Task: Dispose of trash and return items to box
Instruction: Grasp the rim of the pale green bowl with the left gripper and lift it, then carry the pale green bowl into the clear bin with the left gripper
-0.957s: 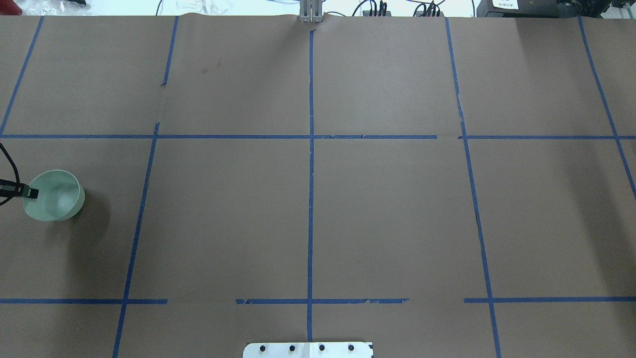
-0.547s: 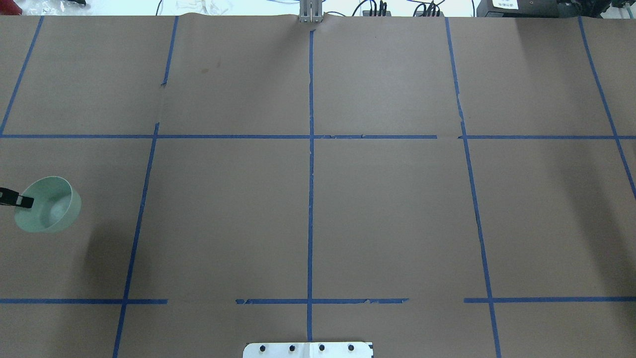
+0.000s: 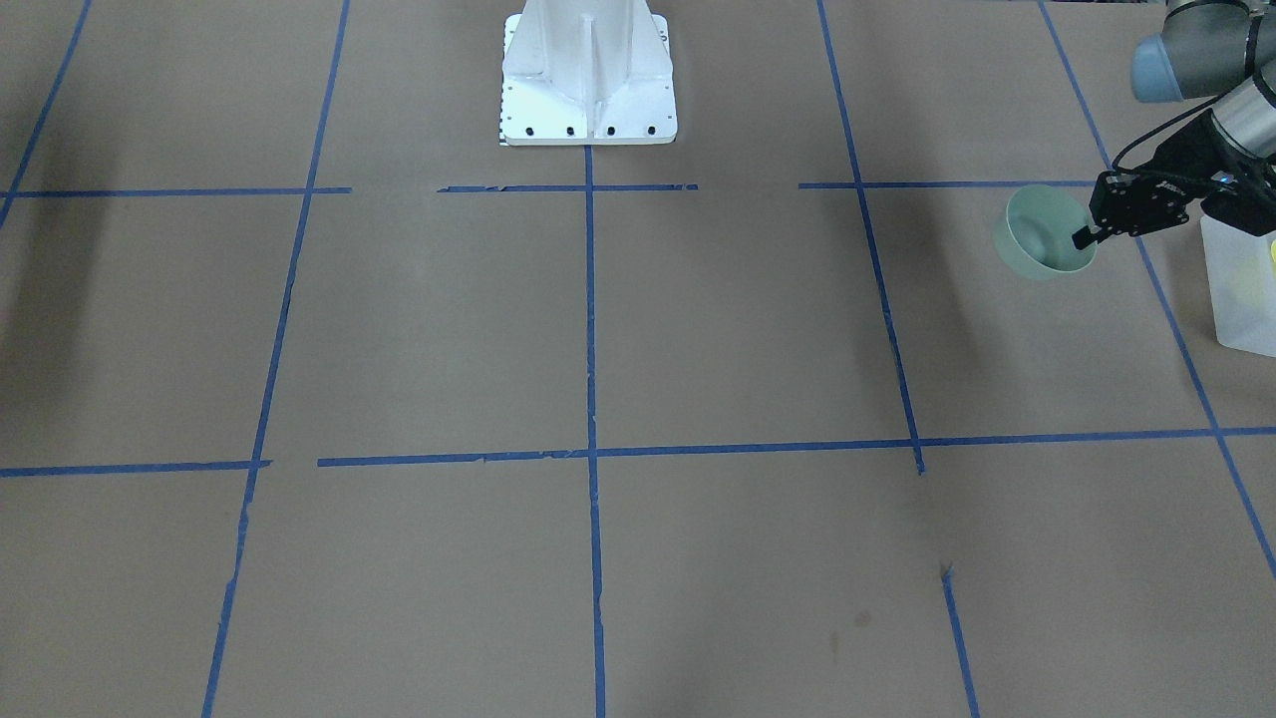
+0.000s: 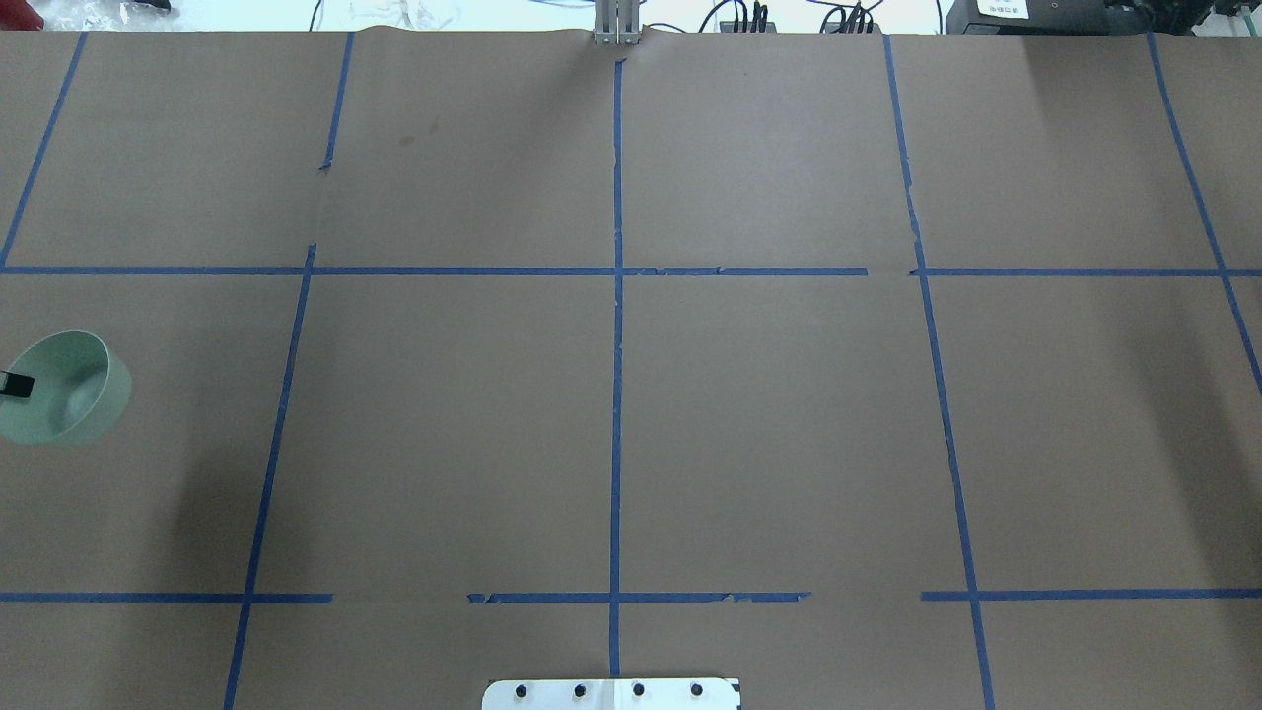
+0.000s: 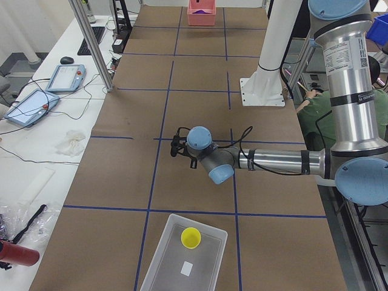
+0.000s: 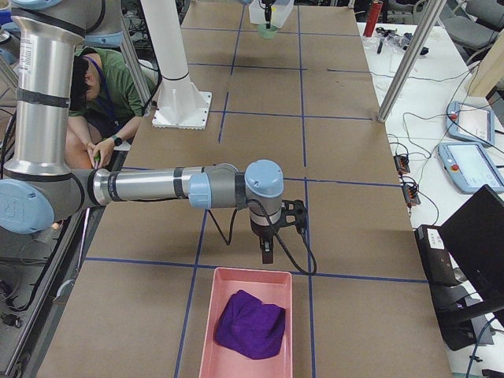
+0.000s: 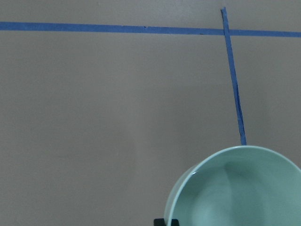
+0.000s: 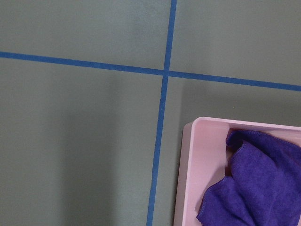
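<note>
My left pincer (image 3: 1081,238) is clamped on the rim of the bowl (image 3: 1037,244), a smooth, pale green, round thing held tilted near the frosted, straight-walled box (image 3: 1241,289). The yellow cup (image 5: 191,237) stands inside that box. I cannot tell whether the right pincer (image 6: 267,253), over the brown paper-covered desk (image 4: 769,414), is open or closed.

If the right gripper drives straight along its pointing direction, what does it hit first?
Probably the paper-covered table, just beside the pink tray's rim; the right gripper points straight down. Depth is unclear.
</note>
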Robot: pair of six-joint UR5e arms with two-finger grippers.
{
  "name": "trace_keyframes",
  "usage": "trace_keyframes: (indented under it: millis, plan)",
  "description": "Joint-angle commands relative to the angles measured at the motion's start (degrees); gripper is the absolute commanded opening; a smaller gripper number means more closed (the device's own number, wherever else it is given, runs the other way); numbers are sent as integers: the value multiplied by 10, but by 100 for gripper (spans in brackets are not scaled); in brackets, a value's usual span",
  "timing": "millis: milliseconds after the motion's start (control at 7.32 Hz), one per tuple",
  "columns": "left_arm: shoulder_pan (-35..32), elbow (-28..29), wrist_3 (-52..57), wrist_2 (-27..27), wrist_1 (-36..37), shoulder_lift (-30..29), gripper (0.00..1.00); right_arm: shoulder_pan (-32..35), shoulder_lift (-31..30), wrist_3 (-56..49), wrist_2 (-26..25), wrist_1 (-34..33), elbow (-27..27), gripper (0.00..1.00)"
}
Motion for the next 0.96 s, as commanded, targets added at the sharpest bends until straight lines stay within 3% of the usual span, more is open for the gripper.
trace_keyframes:
  millis: [0,547,820]
  plan:
    - [-57,0,109,-1,88,-13,0,-1,1,2,6,97,-74,100]
    - [-209,7,334,0,399,-119,0,3,3,45,65,93,-54,100]
    - [-255,50,405,0,457,-138,0,13,0,66,66,91,-46,100]
